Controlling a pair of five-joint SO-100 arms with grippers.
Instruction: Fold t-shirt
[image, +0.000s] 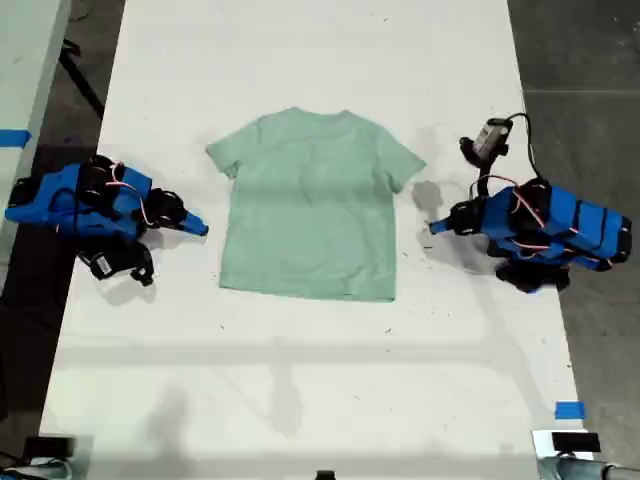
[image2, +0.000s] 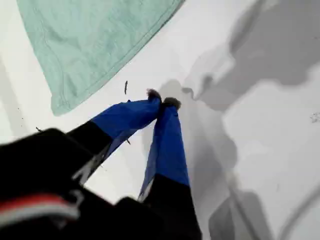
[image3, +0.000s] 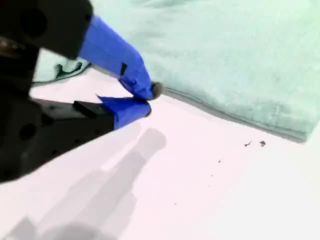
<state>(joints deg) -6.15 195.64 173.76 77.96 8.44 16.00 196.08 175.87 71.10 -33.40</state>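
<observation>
The pale mint t-shirt (image: 310, 205) lies flat and spread out on the white table (image: 300, 400), neck toward the far edge. My first gripper (image: 435, 228) is on the exterior view's right, a short way off the shirt's side edge, resting low over bare table. It is shut with nothing in it (image2: 161, 99), and the shirt's side edge lies just beyond it. My second gripper (image: 200, 228) is on the exterior view's left, close beside the other side edge. Its tips (image3: 149, 99) are shut and empty, beside the t-shirt (image3: 225, 55).
Blue tape marks (image: 568, 409) sit near the table's front corner on the exterior view's right. A small black device with a cable (image: 490, 135) stands behind the first arm. Dark floor borders the table on both sides. Tiny dark specks (image2: 125, 87) dot the tabletop.
</observation>
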